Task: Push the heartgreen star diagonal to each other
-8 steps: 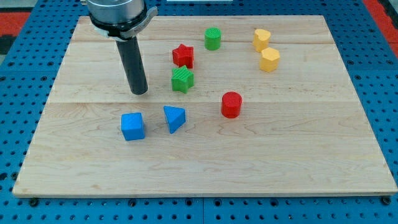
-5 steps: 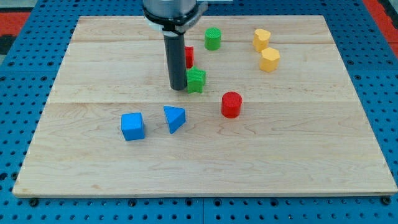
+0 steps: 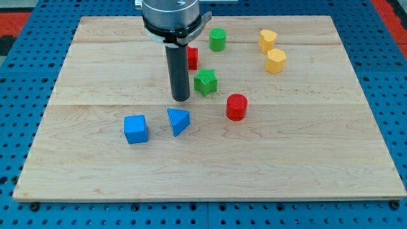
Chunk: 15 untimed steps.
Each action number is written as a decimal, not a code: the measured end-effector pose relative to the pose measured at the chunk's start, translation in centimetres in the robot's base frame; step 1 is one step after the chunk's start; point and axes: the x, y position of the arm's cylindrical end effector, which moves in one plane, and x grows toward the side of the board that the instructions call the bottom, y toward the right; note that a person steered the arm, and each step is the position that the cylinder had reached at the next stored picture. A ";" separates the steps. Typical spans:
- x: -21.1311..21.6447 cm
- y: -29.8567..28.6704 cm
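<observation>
Camera view: my tip is resting on the wooden board, just left of the green star with a narrow gap showing between them. No fingers are fitted; the arm is ending in a plain dark rod. Red star is sitting just beyond the green star, partly hidden behind the rod. Green cylinder is lying farther back and to the right. Yellow heart is standing at far right, with a yellow hexagonal block just nearer, almost touching it. Red cylinder is sitting near and right of the green star. Blue triangular block is lying directly nearer than my tip, with the blue cube to its left.
</observation>
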 end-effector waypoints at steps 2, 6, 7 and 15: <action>-0.7 -1.4; -4.7 -7.2; -13.0 -7.1; -11.1 27.1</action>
